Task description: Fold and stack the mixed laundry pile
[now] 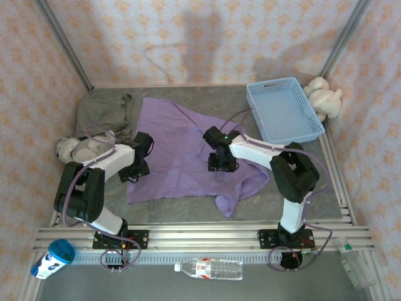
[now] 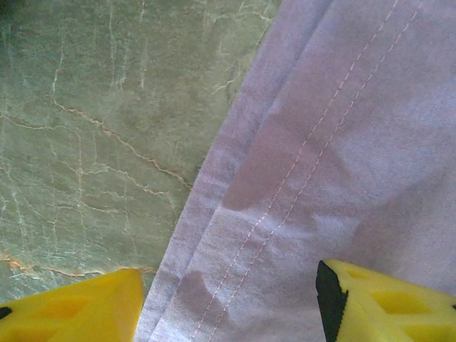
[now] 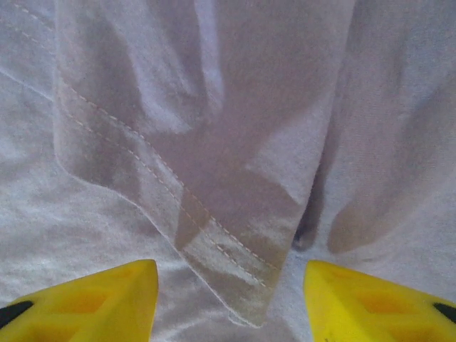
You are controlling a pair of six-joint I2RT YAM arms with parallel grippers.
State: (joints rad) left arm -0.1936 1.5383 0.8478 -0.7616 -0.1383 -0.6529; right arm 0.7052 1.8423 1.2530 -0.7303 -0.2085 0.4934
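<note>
The lavender-purple T-shirt lies spread and rumpled across the middle of the table. A grey-olive garment sits bunched at the back left. My left gripper hovers over the shirt's left edge. In the left wrist view the left gripper stands open, its yellow fingers straddling the stitched hem, one over bare table and one over cloth. My right gripper is over the shirt's middle right. In the right wrist view the right gripper is open around a folded-over hem corner.
A light blue mesh basket stands at the back right, with a plush toy beside it. Another plush toy lies at the left by my left arm. A water bottle and a cup lie in front of the rail.
</note>
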